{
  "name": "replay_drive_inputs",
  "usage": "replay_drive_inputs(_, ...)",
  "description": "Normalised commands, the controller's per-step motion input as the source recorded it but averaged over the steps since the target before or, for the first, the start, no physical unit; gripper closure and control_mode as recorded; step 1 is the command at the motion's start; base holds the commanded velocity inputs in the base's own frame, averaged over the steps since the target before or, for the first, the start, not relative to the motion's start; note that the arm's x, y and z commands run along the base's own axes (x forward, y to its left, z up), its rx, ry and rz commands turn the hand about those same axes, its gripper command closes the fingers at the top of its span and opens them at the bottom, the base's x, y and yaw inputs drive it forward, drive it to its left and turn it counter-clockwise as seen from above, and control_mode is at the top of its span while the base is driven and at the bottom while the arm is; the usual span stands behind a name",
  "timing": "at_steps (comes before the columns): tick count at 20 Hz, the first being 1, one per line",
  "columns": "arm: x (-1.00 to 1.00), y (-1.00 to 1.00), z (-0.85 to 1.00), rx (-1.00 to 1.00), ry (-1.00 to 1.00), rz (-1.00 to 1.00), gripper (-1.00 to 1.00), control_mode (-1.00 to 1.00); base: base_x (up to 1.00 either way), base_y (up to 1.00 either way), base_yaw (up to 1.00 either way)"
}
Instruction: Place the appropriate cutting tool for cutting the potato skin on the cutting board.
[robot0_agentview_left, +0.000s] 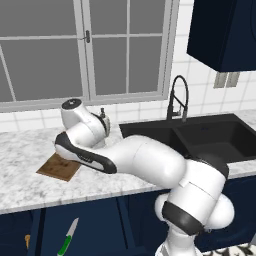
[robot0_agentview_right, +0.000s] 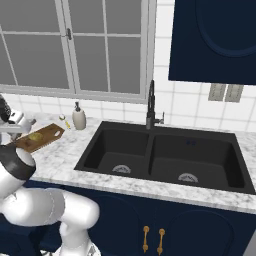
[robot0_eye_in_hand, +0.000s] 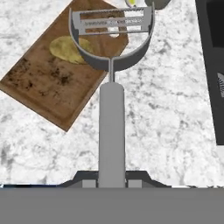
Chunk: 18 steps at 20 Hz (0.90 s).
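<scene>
Clamped between the two dark finger tips of the gripper (robot0_eye_in_hand: 111, 183), one grey peeler (robot0_eye_in_hand: 111, 109) runs straight away from the hand, its slim handle pinched at the near end and its forked head held out in front. One cutting board (robot0_eye_in_hand: 52, 83) lies on the marble counter (robot0_eye_in_hand: 166, 113) ahead of the gripper and to the left in the hand view; the peeler's head hangs over the board's far right corner, beside the pale round spot, and whether it touches the wood cannot be told. One potato (robot0_eye_in_hand: 68, 49) rests on the board, just left of the peeler's head. Far to the right of the gripper, in that view, shows the dark edge of the sink (robot0_eye_in_hand: 214, 65).

From the left base view, one green-handled knife (robot0_agentview_left: 68, 238) lies in the open drawer, below the gripper and the counter. From the right base view, one soap bottle (robot0_agentview_right: 78, 117) stands beyond the board, and one black faucet (robot0_agentview_right: 151, 107) rises behind the two sink basins.
</scene>
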Motion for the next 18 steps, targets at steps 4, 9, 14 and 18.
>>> replay_drive_inputs(4,0.87,0.69,-0.23,0.01,0.1,-0.02,1.0,-1.0,0.0,0.0,0.0)
replay_drive_inputs(9,0.0,0.05,-0.08,0.0,0.0,0.0,1.0,-1.0,0.0,0.0,0.0)
replay_drive_inputs(14,0.0,0.2,-0.49,0.0,0.06,0.0,1.0,-1.0,0.0,0.0,0.0)
replay_drive_inputs(18,0.0,0.03,-0.18,0.0,0.02,0.0,1.0,-1.0,0.0,0.0,0.0)
